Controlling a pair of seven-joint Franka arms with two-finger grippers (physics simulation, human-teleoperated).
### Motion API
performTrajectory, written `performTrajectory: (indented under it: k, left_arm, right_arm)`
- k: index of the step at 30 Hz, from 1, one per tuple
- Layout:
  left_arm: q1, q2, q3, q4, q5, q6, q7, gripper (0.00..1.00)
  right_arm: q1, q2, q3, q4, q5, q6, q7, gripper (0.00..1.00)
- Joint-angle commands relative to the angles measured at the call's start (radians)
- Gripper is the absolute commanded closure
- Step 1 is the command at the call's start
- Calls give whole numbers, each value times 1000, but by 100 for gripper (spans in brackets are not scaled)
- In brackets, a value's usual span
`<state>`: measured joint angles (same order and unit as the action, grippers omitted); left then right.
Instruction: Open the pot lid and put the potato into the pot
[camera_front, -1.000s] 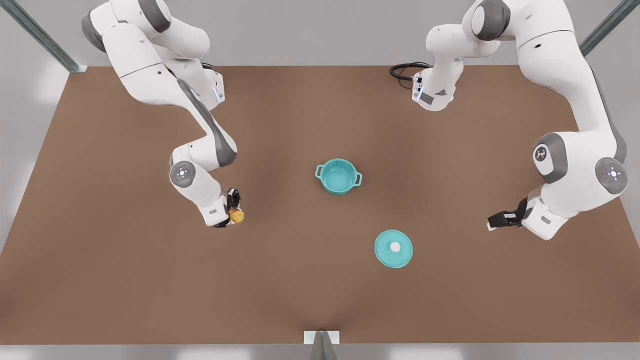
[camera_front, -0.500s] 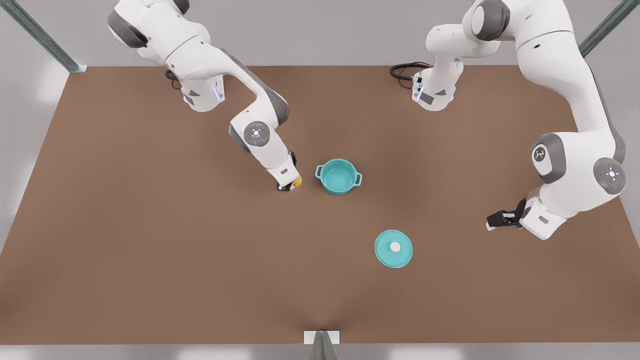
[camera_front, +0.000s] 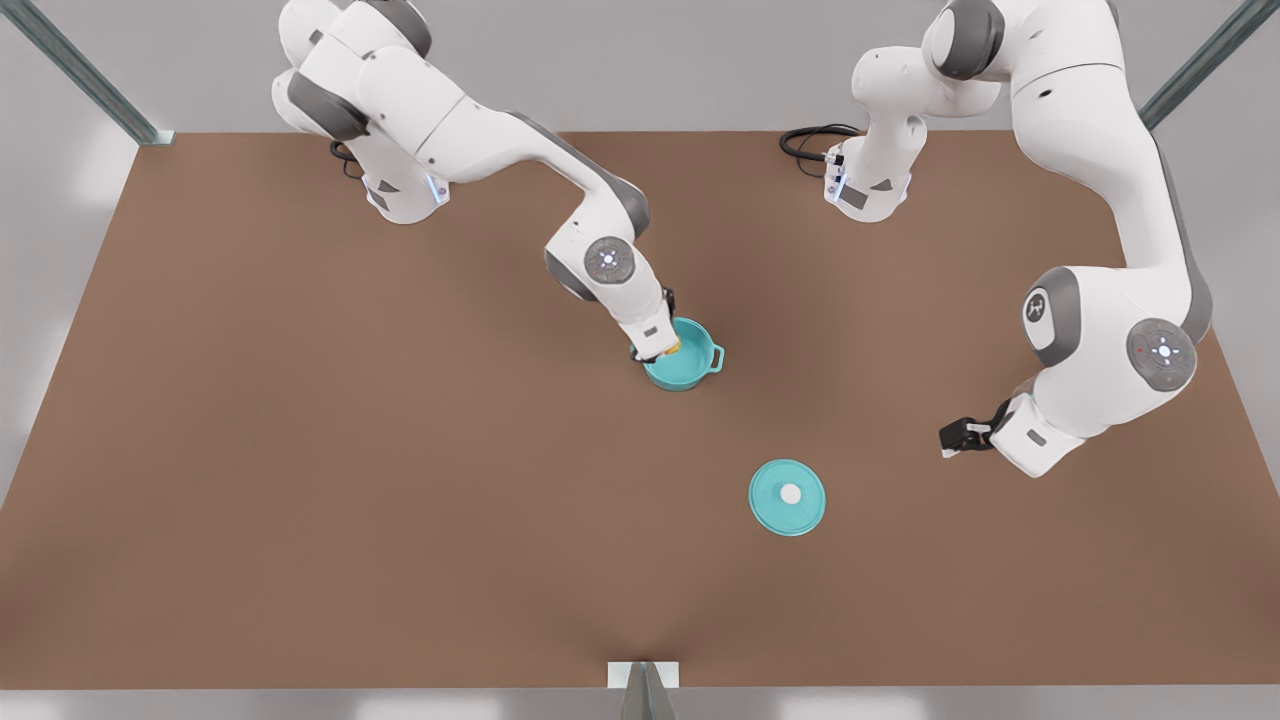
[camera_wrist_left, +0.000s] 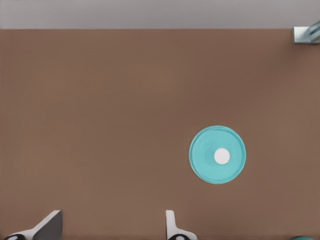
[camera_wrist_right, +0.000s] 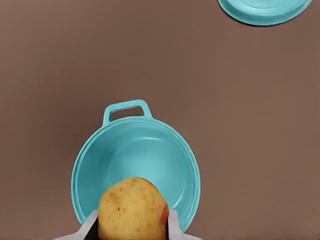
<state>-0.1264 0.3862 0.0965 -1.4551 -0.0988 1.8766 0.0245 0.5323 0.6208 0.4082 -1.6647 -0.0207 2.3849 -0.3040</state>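
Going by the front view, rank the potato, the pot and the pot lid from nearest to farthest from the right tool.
1. The potato: clamped in the right tool, over the pot's rim on the front view's left.
2. The pot: directly beneath that tool, open.
3. The pot lid: flat on the table, nearer the camera and toward the front view's right, closer to the open left tool.

Teal pot (camera_wrist_right: 135, 150); teal pot lid (camera_wrist_left: 217, 155), white knob; yellow potato (camera_wrist_right: 132, 210), reddish patch.
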Motion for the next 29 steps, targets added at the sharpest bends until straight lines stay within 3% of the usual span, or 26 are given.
performTrajectory:
  k: [1,6,7,8,12,13,14,16,18,21,29]
  left_arm:
    - [2,-1,0,1,13,-1,-3,0]
    - [4,-1,0,1,14,-1,-3,0]
    - [5,-1,0,-1,13,-1,-3,0]
    - [5,-1,0,1,13,-1,-3,0]
    - [1,-1,0,1,14,-1,-3,0]
    - [1,-1,0,1,14,-1,-3,0]
    - [1,-1,0,1,14,-1,-3,0]
    - [-6,0,-3,-4,13,-5,-3,0]
    - [-19,2,-5,-7,13,-14,3,0]
    - [-19,2,-5,-4,14,-13,5,0]
    - [-25,13,-11,16,-2,15,-46,0]
  right_arm:
    - [50,36,-31,43,-12,20,342,54]
    - [109,45,-31,66,-12,19,411,50]
    - [109,45,-35,66,-13,19,410,34]
    - [109,43,-45,66,-13,19,410,0]
    - [103,42,-46,117,-12,3,404,0]
    - [81,-9,-110,138,-12,-90,396,0]
    - [-14,-88,-200,175,-16,-295,287,0]
    - [-400,-135,-213,302,-10,-633,-90,0]
    - [-610,-170,-210,309,-15,-704,-124,0]
    - [-654,-234,-198,304,-13,-832,64,0]
    - [-646,-239,-197,287,-13,-842,114,0]
